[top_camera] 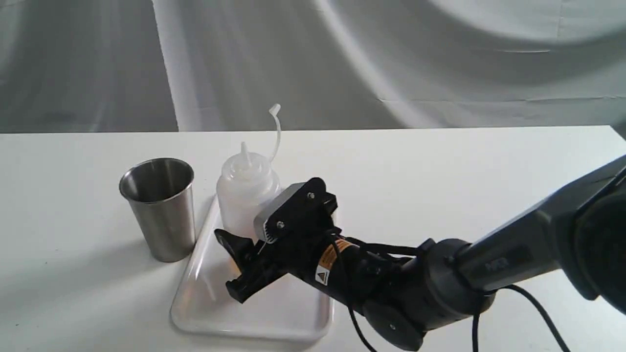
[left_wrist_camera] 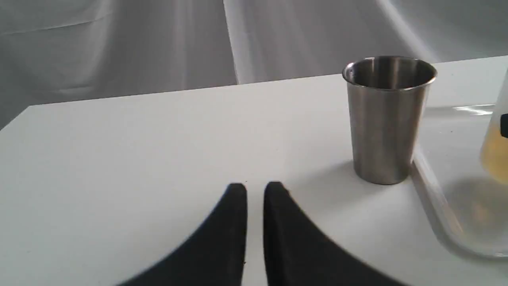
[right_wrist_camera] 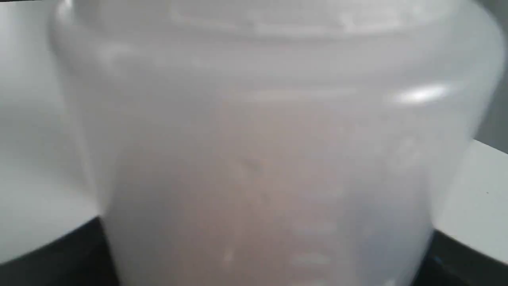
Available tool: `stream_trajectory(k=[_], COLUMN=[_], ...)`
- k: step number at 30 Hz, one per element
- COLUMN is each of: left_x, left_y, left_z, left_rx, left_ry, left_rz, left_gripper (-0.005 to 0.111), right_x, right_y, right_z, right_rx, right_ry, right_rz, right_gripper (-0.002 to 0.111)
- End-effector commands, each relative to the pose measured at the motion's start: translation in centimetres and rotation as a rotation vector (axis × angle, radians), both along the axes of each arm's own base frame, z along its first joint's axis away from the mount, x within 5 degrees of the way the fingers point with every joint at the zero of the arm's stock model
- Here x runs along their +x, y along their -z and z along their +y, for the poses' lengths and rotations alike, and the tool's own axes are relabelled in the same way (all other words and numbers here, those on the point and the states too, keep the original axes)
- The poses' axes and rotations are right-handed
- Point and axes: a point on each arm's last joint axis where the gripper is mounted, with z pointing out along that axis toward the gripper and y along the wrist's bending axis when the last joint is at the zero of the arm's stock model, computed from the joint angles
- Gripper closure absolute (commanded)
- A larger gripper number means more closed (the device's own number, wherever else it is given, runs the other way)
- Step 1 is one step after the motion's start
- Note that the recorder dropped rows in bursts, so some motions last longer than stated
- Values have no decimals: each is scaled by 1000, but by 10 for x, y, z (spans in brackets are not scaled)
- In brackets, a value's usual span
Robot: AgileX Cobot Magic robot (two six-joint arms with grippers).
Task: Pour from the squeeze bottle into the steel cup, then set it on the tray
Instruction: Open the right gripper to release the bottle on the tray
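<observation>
Exterior view: right end effector [top_camera: 250, 233] pinches the lower body of the squeeze bottle [top_camera: 244, 188], one finger on each side. The bottle is upright over the middle of the tray [top_camera: 274, 318], a little left of centre. Its base is hidden, so I can't tell if it is resting or just lifted. Steel cup [top_camera: 159, 210] stands upright on the table [top_camera: 440, 171], just beside the tray's left rim, near the bottle. Nozzle [top_camera: 243, 150] is uncapped, and the cap strap [top_camera: 278, 128] sticks up.

Left wrist view: left end effector [left_wrist_camera: 255, 190] is empty, fingers almost pressed together, well above bare table, apart from the cup [left_wrist_camera: 389, 119]. Amber liquid [left_wrist_camera: 494, 153] shows low in the bottle at the frame edge.

Right wrist view: bottle wall [right_wrist_camera: 262, 151] fills the frame, blurred. Black fingers [right_wrist_camera: 59, 258] sit at both sides.

Handling, judged: soft thin plastic, light, with little liquid. It gives under a squeeze, so a hard pinch could squirt. The smooth wall may slip when tilted. Take hold mid-to-low on the cylinder, not the cone shoulder. The cup is stiff and light and would tip if bumped.
</observation>
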Motion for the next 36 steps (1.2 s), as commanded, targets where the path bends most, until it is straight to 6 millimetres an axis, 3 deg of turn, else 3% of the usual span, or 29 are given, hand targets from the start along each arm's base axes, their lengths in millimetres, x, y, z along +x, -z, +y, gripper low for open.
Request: stream_trajectory(k=[1, 15, 29, 32, 36], left_x=[0, 0, 0, 0, 0], left_y=[1, 1, 1, 1, 1], left_z=[0, 0, 0, 0, 0], left_rx=[1, 1, 1, 1, 1], left_ry=[6, 6, 6, 6, 6], left_rz=[-7, -7, -7, -7, -7], left_gripper=[98, 98, 98, 98, 98], right_x=[4, 3, 3, 3, 3], right_y=[-10, 11, 11, 11, 11], right_z=[-4, -4, -4, -4, -4], right_rx=[33, 9, 10, 13, 14], right_ry=[21, 20, 20, 21, 21], right_rz=[-54, -22, -21, -19, -17], right_gripper=[108, 108, 108, 101, 79])
